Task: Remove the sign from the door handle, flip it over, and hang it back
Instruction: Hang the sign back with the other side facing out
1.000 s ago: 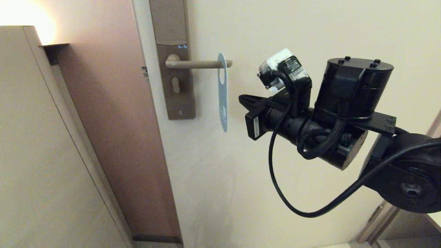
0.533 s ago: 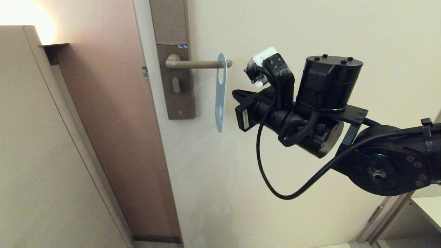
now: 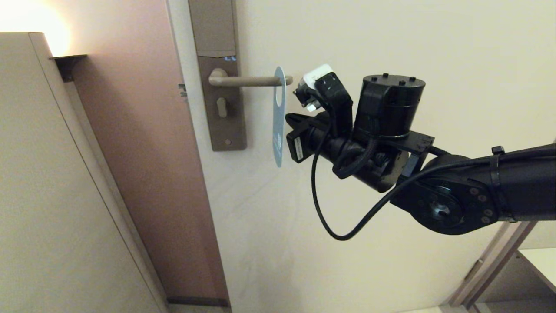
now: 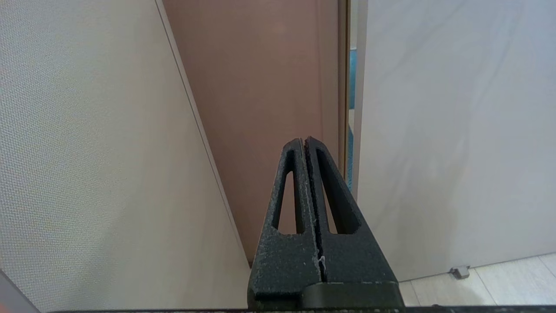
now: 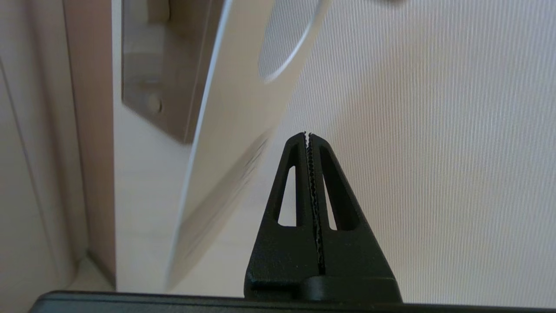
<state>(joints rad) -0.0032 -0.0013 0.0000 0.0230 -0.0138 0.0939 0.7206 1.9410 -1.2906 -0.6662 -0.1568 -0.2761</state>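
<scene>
The sign [image 3: 278, 130] hangs by its oval hole near the tip of the door handle [image 3: 247, 81], almost edge-on, with its blue face turned to the left. In the right wrist view its pale face [image 5: 230, 143] shows, blurred. My right gripper [image 3: 289, 119] is shut and empty, just right of the sign's lower half; its tips [image 5: 308, 134] stand beside the sign, apart from it. My left gripper [image 4: 303, 140] is shut and empty, parked low before the door edge, out of the head view.
The tall brownish lock plate [image 3: 219, 87] carries the handle on the cream door [image 3: 347, 34]. A brown door jamb [image 3: 143, 152] and a beige wall panel [image 3: 43, 195] stand to the left. A floor strip [image 4: 478, 282] shows below the door.
My right arm has moved left toward the sign, its shut gripper now close beside it. The sign has swung and turned slightly, showing more of its blue face.
</scene>
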